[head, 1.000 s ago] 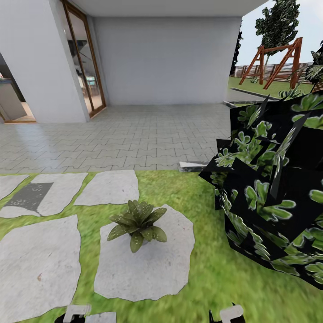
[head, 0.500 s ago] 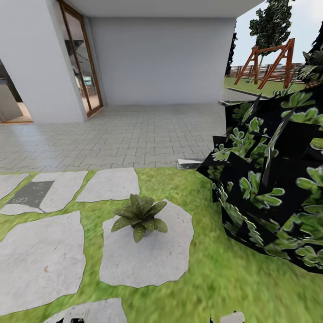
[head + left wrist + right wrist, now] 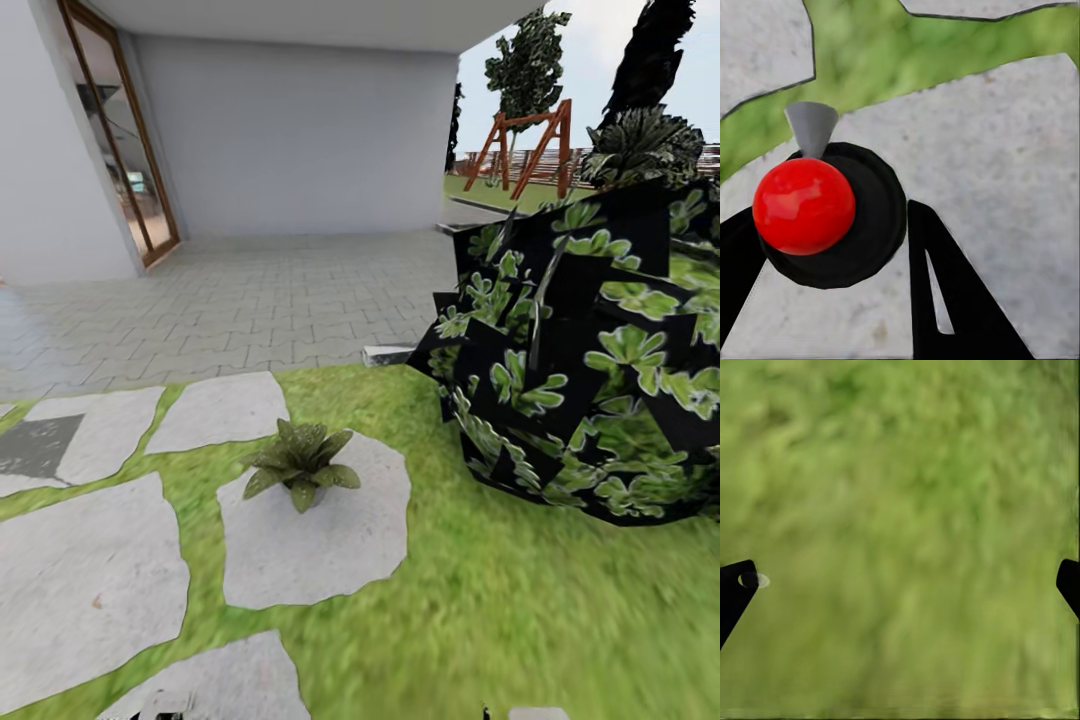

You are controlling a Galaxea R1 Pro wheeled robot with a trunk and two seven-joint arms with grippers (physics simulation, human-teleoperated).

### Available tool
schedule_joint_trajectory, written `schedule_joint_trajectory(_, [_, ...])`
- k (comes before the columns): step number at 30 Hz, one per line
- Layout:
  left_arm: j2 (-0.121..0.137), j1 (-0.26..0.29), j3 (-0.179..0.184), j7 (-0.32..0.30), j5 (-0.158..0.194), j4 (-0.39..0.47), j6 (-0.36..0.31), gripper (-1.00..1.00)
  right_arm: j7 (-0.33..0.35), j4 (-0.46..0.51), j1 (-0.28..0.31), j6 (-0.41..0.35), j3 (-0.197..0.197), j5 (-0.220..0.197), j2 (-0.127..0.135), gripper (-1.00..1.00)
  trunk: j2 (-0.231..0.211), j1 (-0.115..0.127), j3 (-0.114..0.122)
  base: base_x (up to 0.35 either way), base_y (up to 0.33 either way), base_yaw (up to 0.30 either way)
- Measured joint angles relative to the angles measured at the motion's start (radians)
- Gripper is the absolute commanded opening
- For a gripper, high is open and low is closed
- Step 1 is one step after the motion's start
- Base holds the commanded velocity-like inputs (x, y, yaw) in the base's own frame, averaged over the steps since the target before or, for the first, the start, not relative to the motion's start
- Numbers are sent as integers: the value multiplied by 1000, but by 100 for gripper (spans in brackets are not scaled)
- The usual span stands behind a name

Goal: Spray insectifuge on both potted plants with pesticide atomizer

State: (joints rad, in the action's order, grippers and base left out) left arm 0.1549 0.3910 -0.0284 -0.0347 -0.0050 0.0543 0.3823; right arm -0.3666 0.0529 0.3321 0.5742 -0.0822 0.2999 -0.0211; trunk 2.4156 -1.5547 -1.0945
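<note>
Two grippers: the left gripper (image 3: 832, 247) is clamped on the atomizer (image 3: 804, 206), glossy red ball top, above speckled stone (image 3: 1005, 187); the right gripper (image 3: 900, 585) is spread over blurred grass (image 3: 900, 510).
Plant (image 3: 298, 462): pointed rosette, set on an irregular slab (image 3: 320, 545).
Shrub (image 3: 585, 365): dark, angular, beside it.
Paving (image 3: 250, 300): interlocking blocks beyond.

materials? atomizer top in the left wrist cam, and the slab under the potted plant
Atomizer top: glossy red, likely plastic, going by its sharp highlights. It sits between the left hand fingers. Slab under the potted plant: matte pale grey, speckled, looks like stone or concrete.

Black gripper fingers
The left gripper (image 3: 832, 247) has flat, black, wedge-shaped fingers (image 3: 945, 300), one with a slim triangular cut-out.
</note>
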Motion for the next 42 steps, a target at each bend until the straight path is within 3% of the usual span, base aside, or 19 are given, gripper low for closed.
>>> schedule_joint_trajectory(26, [0,0,1,0,1,-2,0,-100,-1,-1,0,0,1,-2,6,100,0,0,0,-278,225,-300])
schedule_joint_trajectory(42, [-2,0,1,0,1,-3,0,-100,-2,-1,0,0,1,-2,6,100,0,0,0,-320,-23,-300])
